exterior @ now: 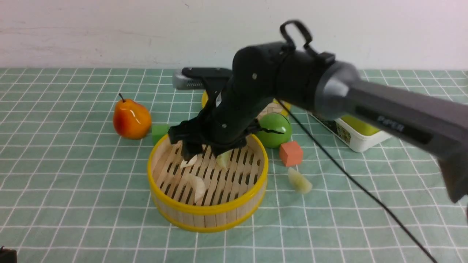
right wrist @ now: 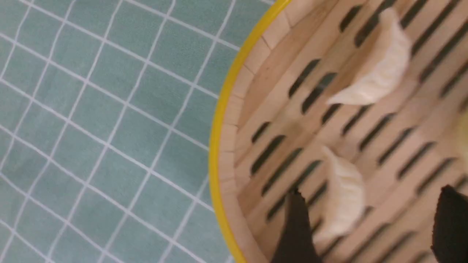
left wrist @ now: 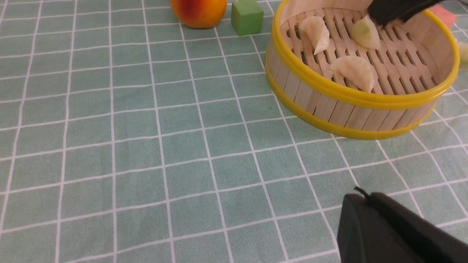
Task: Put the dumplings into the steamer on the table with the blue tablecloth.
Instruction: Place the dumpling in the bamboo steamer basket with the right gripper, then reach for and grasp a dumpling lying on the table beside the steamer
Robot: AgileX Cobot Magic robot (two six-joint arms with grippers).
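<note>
The steamer (exterior: 207, 215) stands mid-table on the blue tablecloth (exterior: 73, 175). Three dumplings lie on its slats: one (exterior: 188, 160), one greenish (exterior: 223, 159) and one nearer the front (exterior: 197, 186). A fourth dumpling (exterior: 299, 181) lies on the cloth to the steamer's right. My right gripper (exterior: 199, 149) is above the steamer's far side. In the right wrist view it (right wrist: 373, 208) is open, and a dumpling (right wrist: 343, 204) rests on the slats next to one finger (right wrist: 296, 226). My left gripper (left wrist: 362, 195) is shut and empty, above the cloth short of the steamer (left wrist: 360, 96).
A pear (exterior: 131, 118) and green cube (exterior: 159, 132) sit left of the steamer. A green ball (exterior: 274, 129), orange cube (exterior: 291, 153) and the half-hidden lid (exterior: 278, 107) are behind it on the right. A white box (exterior: 360, 135) lies further right, and a black cable (exterior: 365, 190) hangs from my right arm.
</note>
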